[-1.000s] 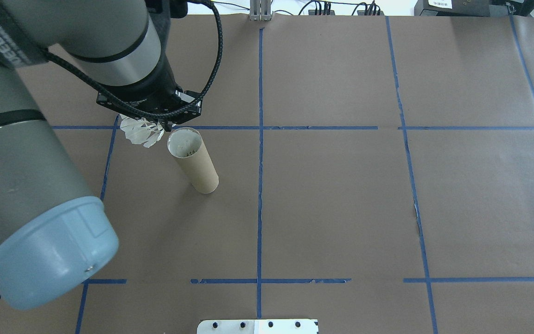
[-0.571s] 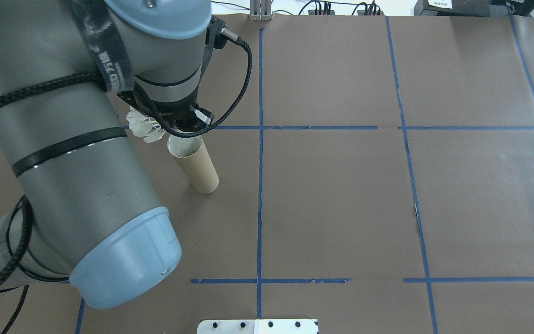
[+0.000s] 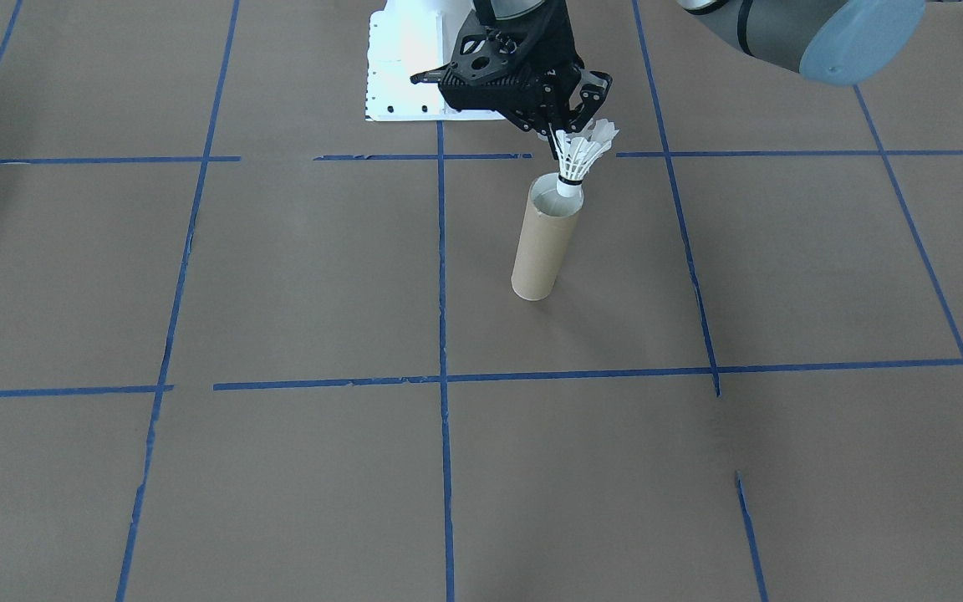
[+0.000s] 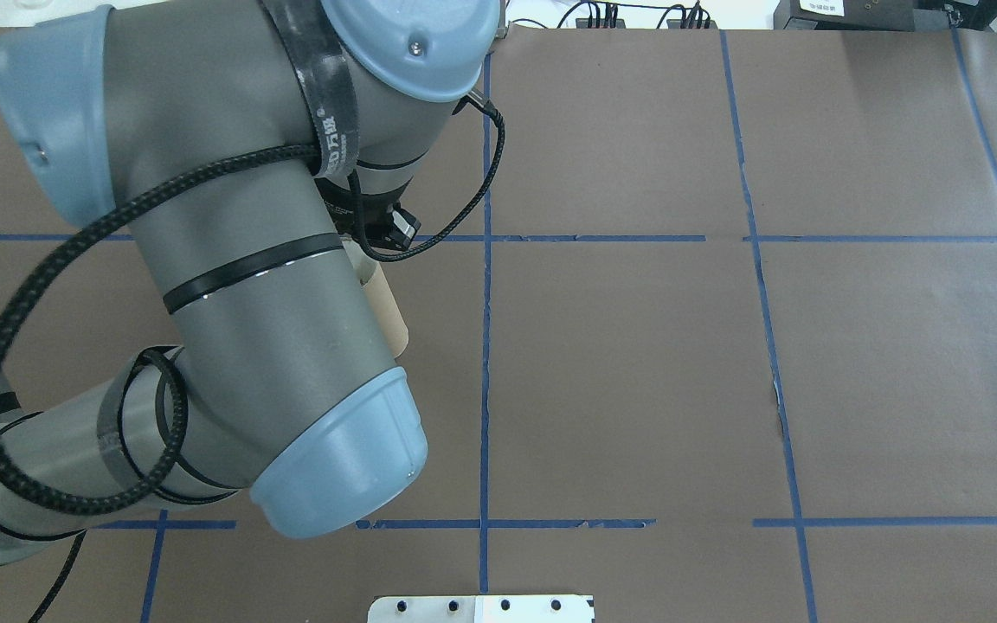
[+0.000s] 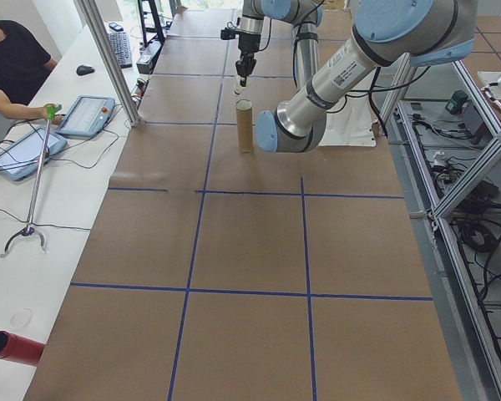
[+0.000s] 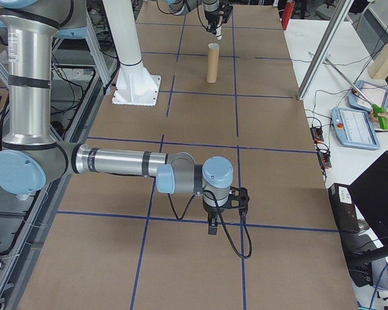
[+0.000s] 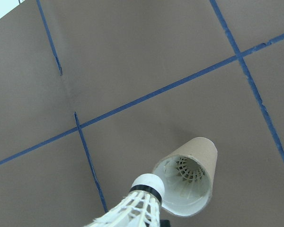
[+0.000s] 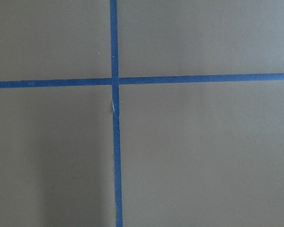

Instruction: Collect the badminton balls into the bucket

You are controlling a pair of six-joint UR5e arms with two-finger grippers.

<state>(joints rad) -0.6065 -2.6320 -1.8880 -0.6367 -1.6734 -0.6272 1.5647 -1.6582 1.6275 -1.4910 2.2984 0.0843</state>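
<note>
— Since a second ago our left arm has swung across the overhead view, so its grey elbow now covers most of the bucket (image 4: 388, 313) and all of the shuttlecock that showed beside the rim then.

— Where do we have the shuttlecock (image 3: 579, 159) now?

— We hold it in the left gripper (image 3: 563, 127), fingers clamped on the feather skirt, cork tip down. From the front camera the tip sits at the bucket's mouth, toward the rim's edge on that view's right. Our left wrist camera shows the cork (image 7: 148, 184) beside the whitish rim (image 7: 181, 211), and whether it has crossed the lip we cannot tell. White feathers of another shuttlecock (image 7: 189, 176) lie inside the tube.

— And the bucket itself?

— It stands upright on the brown paper, just beyond a blue tape line (image 3: 782, 153), with open paper all around its foot.

— Our other side?

— The right gripper (image 6: 213, 227) hangs low over a tape crossing (image 8: 114, 81), well apart from the bucket; whether it is open we cannot tell. A white base plate (image 3: 398, 75) lies behind the left gripper. A person (image 5: 12, 63) sits at the side bench.
</note>
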